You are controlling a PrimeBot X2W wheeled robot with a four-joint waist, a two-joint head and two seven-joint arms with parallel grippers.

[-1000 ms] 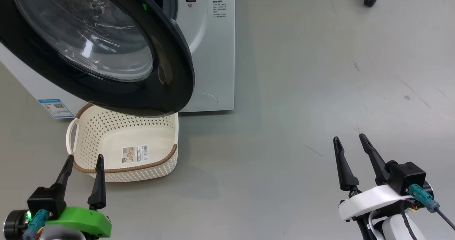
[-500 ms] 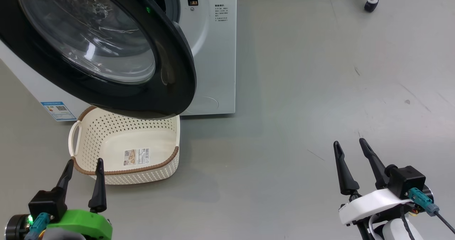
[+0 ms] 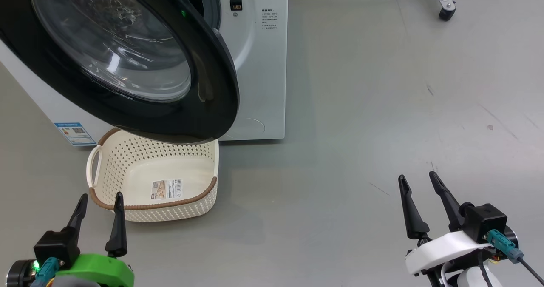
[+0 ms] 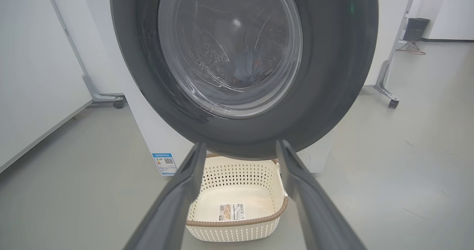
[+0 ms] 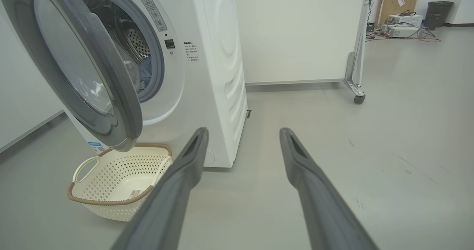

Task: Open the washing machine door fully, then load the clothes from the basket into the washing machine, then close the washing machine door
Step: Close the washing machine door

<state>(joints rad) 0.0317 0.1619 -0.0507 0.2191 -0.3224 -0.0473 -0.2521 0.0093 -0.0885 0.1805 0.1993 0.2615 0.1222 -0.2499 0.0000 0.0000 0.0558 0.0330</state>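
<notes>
Left gripper (image 3: pixel 101 197), lower left of the head view: fingers parted, holding nothing, tips just short of the basket's near rim.

Basket (image 3: pixel 170 214) sits on the floor (image 3: pixel 361 108) at lower left centre, right against the machine's foot. Base is bare, sticker (image 3: pixel 166 189) exposed. Blue label (image 3: pixel 75 134) is just left of it on the machine's lower corner.

Washing machine door (image 3: pixel 114 53) takes up the upper left, swung out on its left hinge and hanging over the back of the basket. Neither shut nor wide open, latch edge well clear of the front panel.

Washing machine (image 3: pixel 263 66) is at upper centre. In the right wrist view, the gap shows the drum with the clothes (image 5: pixel 145 72), a blue piece lying inside. Can't make out the cream piece.

Right gripper (image 3: pixel 417 177), lower right: fingers apart, nothing held, over open floor, well away from the machine. Caster (image 3: pixel 446 12) is at the far upper right.

Status, my read: door opening done, loading looks done. Left: close the door. Left arm is the nearer one; a push on the latch side should do it. Watch that the door's lower edge clears the basket rim.
</notes>
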